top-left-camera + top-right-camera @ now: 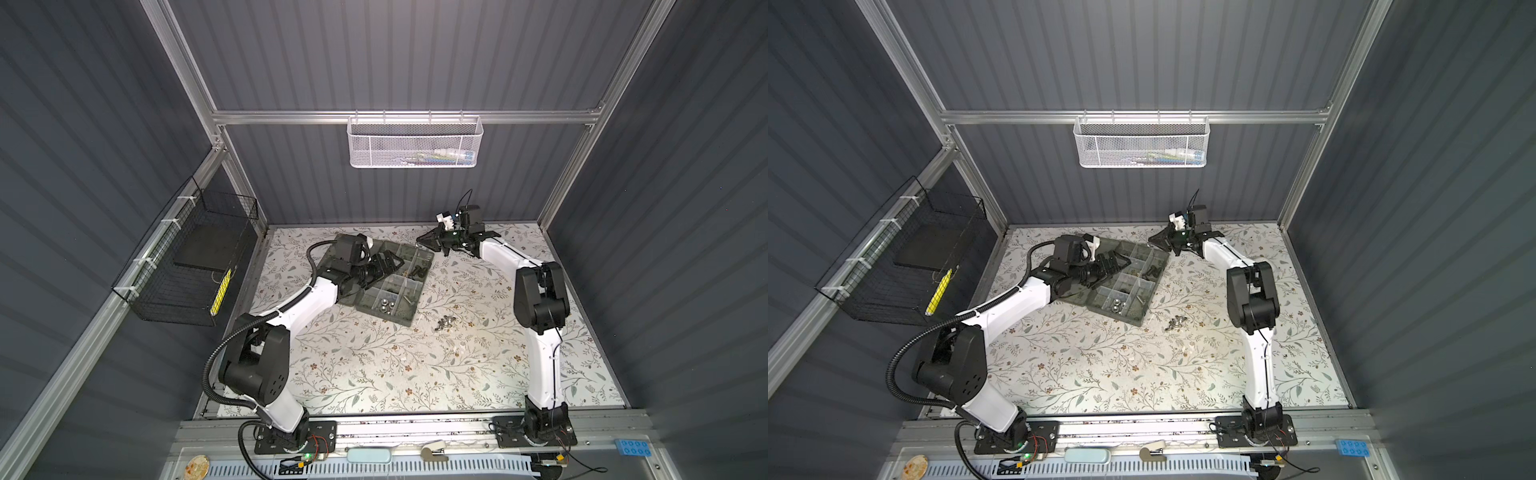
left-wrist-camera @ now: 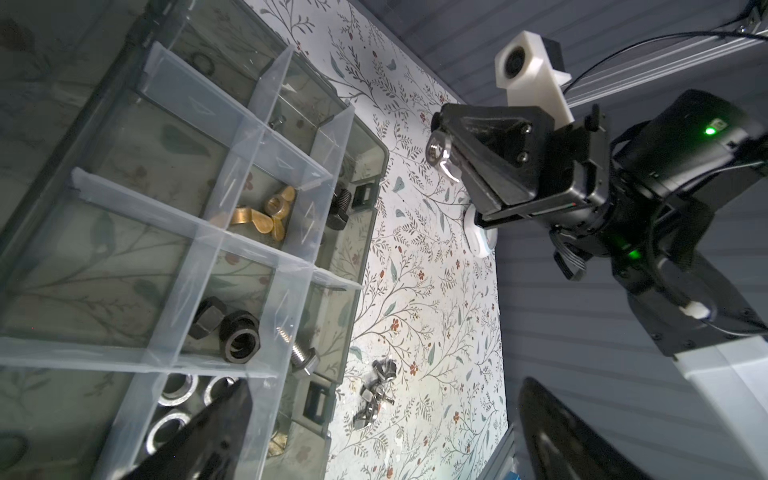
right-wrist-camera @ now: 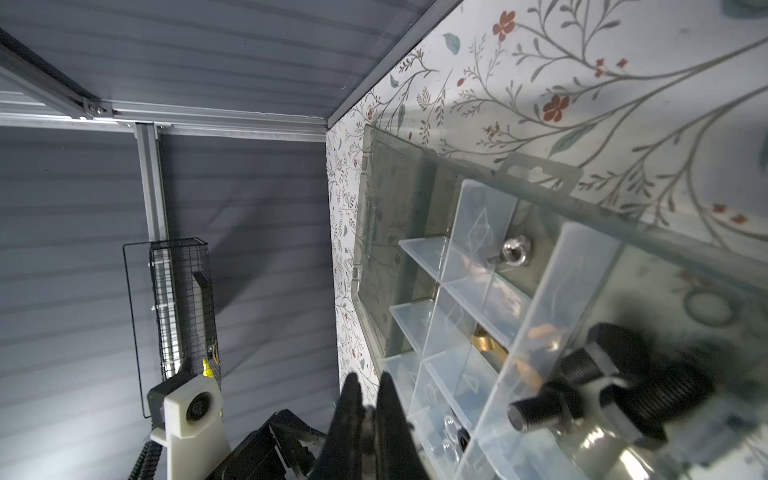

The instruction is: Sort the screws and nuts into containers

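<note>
Left wrist view: right gripper [image 2: 451, 157] clamped on a silver wing nut [image 2: 435, 150], one wing sticking out past the jaws. It is held off the floral table [image 2: 419, 299], near the far corner of the organiser box [image 2: 365, 245]. Green lamp lit on the wrist housing.

- Left gripper [image 1: 392, 264]: jaws released and spread wide, nothing between them, above the box's compartments [image 1: 395, 286]. Both its fingers [image 2: 208, 432] show at the edge of the left wrist view.
- Box lid [image 3: 390, 199] hinged open, flat on the table, partly under the left arm.
- Compartment contents, each in its own cell:
  - brass wing nuts [image 2: 266, 216]
  - black nuts [image 2: 226, 328]
  - silver screw [image 2: 301, 357]
  - silver nuts [image 2: 174, 399]
  - black screws [image 3: 582, 395]
  - one small silver nut [image 3: 515, 251], alone in a far cell
- Loose wing nuts [image 1: 444, 323] lie in a small heap on the table, just beside the box's near corner; seen in both top views.
- Writing: none legible on box or hardware.
  - Yellow strip [image 1: 220, 291] in the black wire basket [image 1: 166, 266] carries dark marks, too small to read.
  - Items in the white mesh basket [image 1: 415, 141] show coloured labels, unreadable.
</note>
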Controlling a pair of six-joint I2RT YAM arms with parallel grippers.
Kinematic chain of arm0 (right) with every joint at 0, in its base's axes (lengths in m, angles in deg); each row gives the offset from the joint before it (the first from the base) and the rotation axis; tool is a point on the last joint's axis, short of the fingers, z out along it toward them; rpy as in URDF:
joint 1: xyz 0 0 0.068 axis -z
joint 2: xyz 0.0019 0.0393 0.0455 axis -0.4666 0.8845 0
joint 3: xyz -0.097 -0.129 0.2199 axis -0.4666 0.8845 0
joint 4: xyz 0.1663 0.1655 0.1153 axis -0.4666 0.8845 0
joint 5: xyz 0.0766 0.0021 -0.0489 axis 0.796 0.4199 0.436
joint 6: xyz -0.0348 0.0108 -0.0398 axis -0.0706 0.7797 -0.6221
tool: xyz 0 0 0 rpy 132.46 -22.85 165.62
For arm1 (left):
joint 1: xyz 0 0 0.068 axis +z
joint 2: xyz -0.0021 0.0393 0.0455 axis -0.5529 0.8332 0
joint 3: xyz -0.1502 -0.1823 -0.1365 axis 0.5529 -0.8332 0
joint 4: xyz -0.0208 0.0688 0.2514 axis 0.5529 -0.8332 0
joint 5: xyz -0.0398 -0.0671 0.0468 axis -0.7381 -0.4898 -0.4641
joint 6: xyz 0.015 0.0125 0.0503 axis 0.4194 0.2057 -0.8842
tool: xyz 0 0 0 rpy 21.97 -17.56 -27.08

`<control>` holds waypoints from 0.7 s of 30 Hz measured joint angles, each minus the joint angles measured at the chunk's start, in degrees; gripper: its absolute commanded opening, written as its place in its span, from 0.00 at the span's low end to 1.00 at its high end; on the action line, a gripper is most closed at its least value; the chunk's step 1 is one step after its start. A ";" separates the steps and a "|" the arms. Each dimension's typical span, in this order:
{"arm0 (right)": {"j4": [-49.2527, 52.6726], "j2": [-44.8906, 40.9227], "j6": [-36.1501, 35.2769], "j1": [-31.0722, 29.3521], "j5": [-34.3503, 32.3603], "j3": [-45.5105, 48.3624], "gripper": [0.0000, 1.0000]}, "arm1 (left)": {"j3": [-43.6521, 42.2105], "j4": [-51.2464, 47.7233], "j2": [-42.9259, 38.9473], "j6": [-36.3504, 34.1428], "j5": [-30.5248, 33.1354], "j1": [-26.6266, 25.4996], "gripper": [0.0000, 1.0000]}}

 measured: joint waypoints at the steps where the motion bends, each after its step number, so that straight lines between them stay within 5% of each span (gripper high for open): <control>1: -0.48 1.25 0.59 -0.09 0.15 -1.07 0.03 | 0.00 0.00 0.15 -0.02 -0.26 0.26 1.00; 21: 5.51 14.10 -3.41 -3.78 -5.03 -13.49 0.13 | 0.22 0.07 4.76 -0.20 -4.24 2.73 1.00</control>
